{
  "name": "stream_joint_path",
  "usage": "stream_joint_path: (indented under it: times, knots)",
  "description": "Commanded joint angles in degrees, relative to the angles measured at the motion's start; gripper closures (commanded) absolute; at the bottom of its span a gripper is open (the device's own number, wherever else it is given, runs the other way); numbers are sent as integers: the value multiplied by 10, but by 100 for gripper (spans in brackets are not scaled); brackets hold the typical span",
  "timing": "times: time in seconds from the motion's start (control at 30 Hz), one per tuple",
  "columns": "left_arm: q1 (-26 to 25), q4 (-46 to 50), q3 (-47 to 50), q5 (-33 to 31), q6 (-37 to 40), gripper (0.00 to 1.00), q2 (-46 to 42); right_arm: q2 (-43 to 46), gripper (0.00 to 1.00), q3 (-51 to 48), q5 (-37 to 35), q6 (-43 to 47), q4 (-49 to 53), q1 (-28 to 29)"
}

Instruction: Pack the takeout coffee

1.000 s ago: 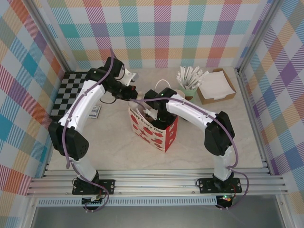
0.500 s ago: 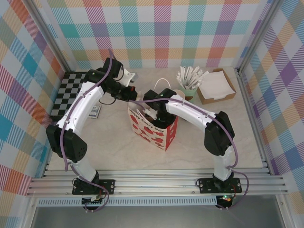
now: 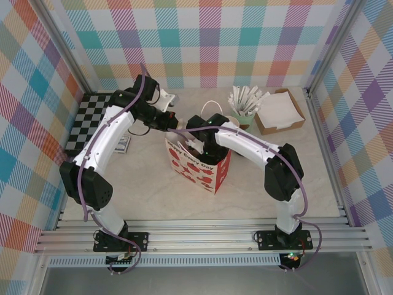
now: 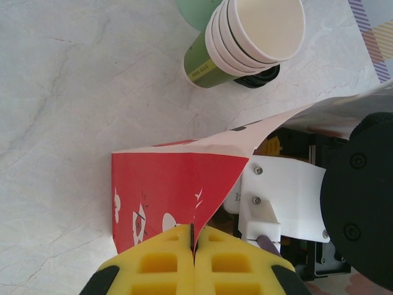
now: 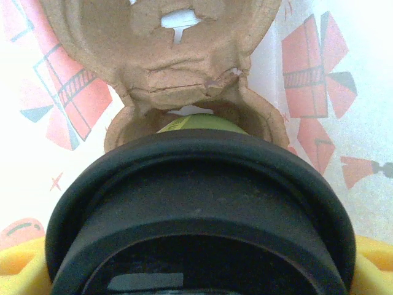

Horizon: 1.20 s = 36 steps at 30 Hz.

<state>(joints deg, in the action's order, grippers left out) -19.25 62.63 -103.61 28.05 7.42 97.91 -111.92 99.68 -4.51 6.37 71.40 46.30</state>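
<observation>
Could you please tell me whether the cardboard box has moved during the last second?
No. The cardboard box sits in the same spot beside the right frame rail.

White arm links (image 3: pixel 113 135), black joints (image 3: pixel 87 184), purple cables (image 3: pixel 143 77), and yellow pincer fingers (image 4: pixel 153 265) with square recesses.

The left arm (image 3: pixel 107 138) and right arm (image 3: pixel 258 147) rise from the near edge of the bench (image 3: pixel 153 196), elbows out, forearms leaning in toward each other. The left hand (image 4: pixel 193 261) is pinched tight on the rim of the paper bag (image 4: pixel 166 184). The right hand (image 5: pixel 199 270), pointing down, clasps the takeout coffee (image 5: pixel 202 184) between widely set yellow fingers (image 5: pixel 18 270).
</observation>
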Motion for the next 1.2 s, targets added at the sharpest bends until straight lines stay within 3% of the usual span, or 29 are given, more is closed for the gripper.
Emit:
stream_joint_path:
  times: [0.0,1.17]
  knots:
    - [5,7,5,17,15,100,-20,-6,53,-11,1,11,-5,-5]
    - [5,10,8,27,20,100,-18,9,54,-43,18,21,-91,-13]
